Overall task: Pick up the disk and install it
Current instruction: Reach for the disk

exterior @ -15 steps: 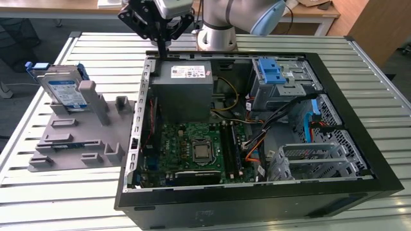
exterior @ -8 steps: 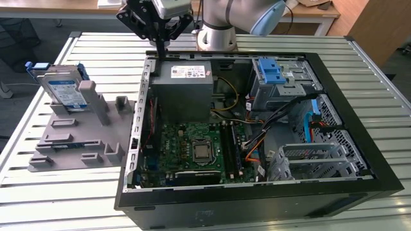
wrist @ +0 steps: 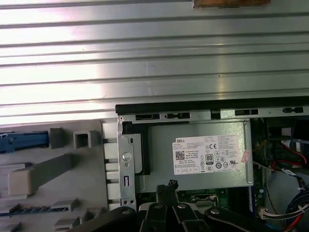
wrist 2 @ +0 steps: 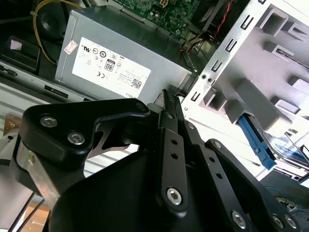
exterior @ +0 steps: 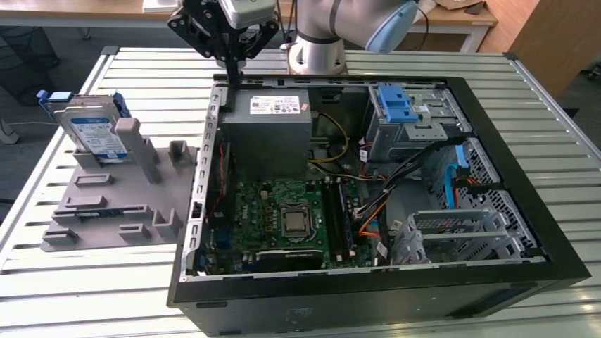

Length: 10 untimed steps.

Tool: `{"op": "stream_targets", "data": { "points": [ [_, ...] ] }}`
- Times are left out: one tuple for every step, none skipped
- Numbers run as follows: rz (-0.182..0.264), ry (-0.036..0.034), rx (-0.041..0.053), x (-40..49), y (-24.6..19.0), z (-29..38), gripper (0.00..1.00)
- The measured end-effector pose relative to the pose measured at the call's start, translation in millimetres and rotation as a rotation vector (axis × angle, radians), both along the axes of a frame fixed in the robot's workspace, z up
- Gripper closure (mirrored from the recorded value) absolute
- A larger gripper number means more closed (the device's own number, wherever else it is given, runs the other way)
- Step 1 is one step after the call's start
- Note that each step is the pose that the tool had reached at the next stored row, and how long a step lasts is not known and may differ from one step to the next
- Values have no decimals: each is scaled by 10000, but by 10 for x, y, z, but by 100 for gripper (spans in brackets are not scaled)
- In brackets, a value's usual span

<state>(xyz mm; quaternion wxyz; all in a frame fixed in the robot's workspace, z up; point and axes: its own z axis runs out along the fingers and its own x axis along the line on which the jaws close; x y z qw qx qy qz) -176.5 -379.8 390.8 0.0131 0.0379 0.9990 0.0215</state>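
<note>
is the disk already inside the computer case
No, the disk stands upright in the grey fixture, outside the open computer case on the exterior view's left.

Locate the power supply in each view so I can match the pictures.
Exterior view: power supply in the far corner of the open case, beside the motherboard.
Second wrist view: power supply, white sticker showing, beside the silver chassis rail.
First wrist view: power supply just inside the black edge.
Shared landmark: the grey fixture outside the case wall.
</note>
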Motion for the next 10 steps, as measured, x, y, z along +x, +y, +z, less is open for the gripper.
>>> {"op": "stream_targets", "data": {
  "points": [
    [1,1,-1,-2,0,-1,89],
    [1,1,-1,-5,0,-1,89],
    [0,1,0,-9,0,-2,89],
    [0,1,-1,-13,0,-3,89],
    [0,0,-1,-16,0,-3,89],
    [0,0,0,-20,0,-4,89],
    [0,0,-1,-23,0,-5,89],
    [0,0,0,-26,0,-6,89],
    [0,1,0,-30,0,-6,89],
    [0,0,0,-33,0,-7,89]
  ]
}}
